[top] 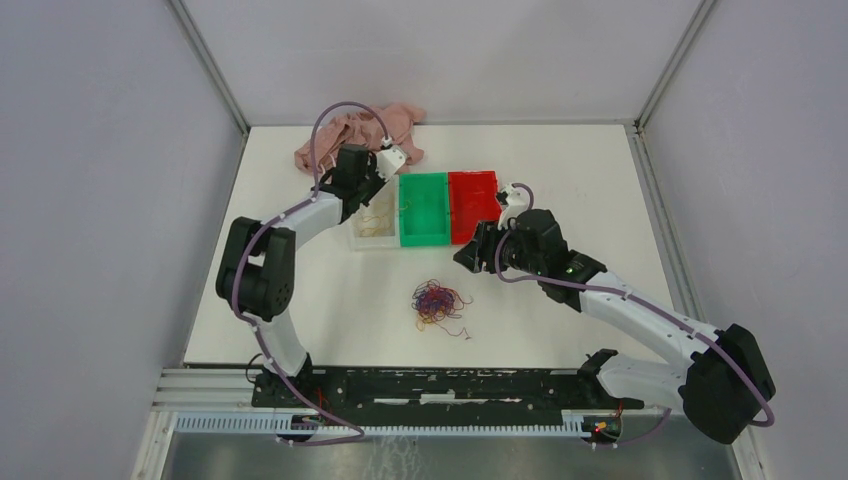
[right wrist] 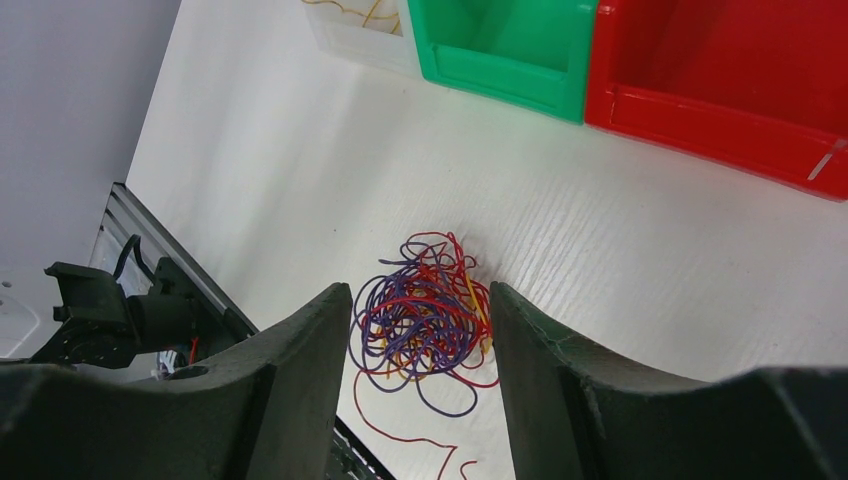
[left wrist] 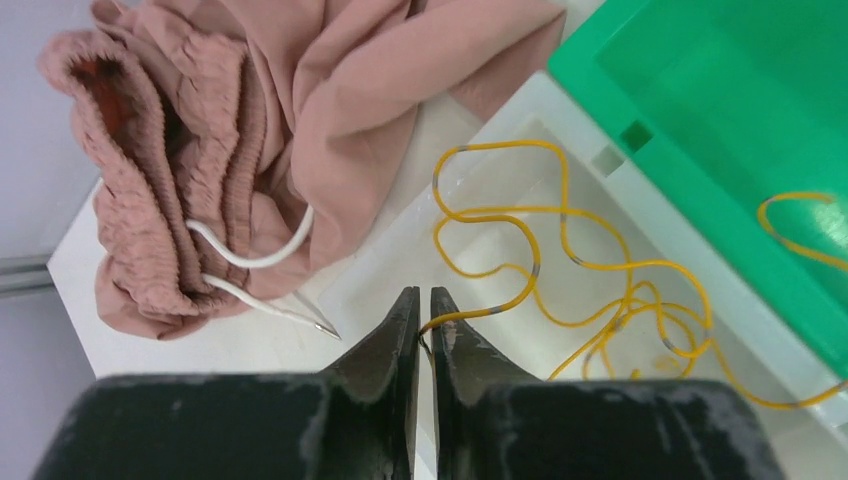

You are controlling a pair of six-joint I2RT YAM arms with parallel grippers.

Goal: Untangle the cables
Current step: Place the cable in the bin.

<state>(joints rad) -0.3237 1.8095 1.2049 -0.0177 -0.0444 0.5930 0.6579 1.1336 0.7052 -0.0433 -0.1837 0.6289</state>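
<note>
From above, the small tangle of thin yellow, red and purple cables (top: 440,303) lies on the near half of the white table (top: 300,300). Left wrist: the left gripper (left wrist: 424,300) pinches 1 curly yellow cable (left wrist: 560,215) over the clear plastic tray (left wrist: 510,115), a sorting drop, I'd judge; release comes next. Right wrist: the right gripper (right wrist: 420,292) hangs open over the tangle.

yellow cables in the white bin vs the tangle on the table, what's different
The yellow cables are nearly all yellow; the tangle mixes purple, red and yellow. The yellow cables lie in loose loops in the white bin; the tangle is a dense knot on the table. Both are thin curly wire.
</note>
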